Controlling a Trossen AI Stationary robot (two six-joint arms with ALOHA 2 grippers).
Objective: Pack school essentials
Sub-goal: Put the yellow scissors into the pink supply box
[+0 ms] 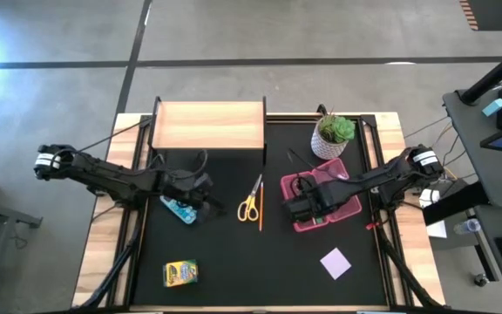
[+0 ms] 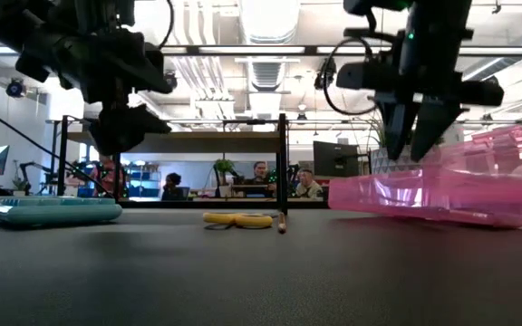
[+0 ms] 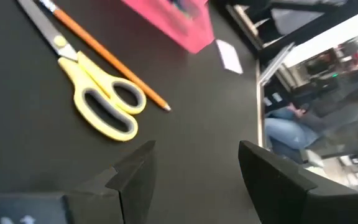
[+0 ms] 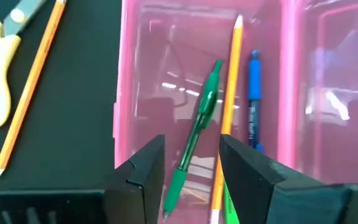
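School essentials are partly packed: a green pen (image 4: 197, 134), an orange pencil (image 4: 227, 112) and a blue pen (image 4: 252, 99) lie along the floor of the open pink translucent plastic case (image 1: 342, 202), right of centre in the high view. The right gripper (image 4: 191, 163) hangs just over that tray, fingers a narrow gap apart and empty, straddling the green pen. Lowering or swinging from here could catch the light case's wall and shove it or tip the contents out.

Toward the frame's centre, the yellow-handled scissors (image 1: 249, 206) and a second thin orange pencil (image 1: 261, 209) lie close together on the black mat; a grab at one could drag or roll the other.

Left of centre, the left gripper (image 3: 194, 165) hovers empty and wide open beside a flat teal calculator (image 1: 179, 209).

Farthest off, the yellow crayon box (image 1: 180, 273) at lower left and the pale lilac square note pad (image 1: 335, 262) at lower right wait; the thin pad may slide rather than lift.
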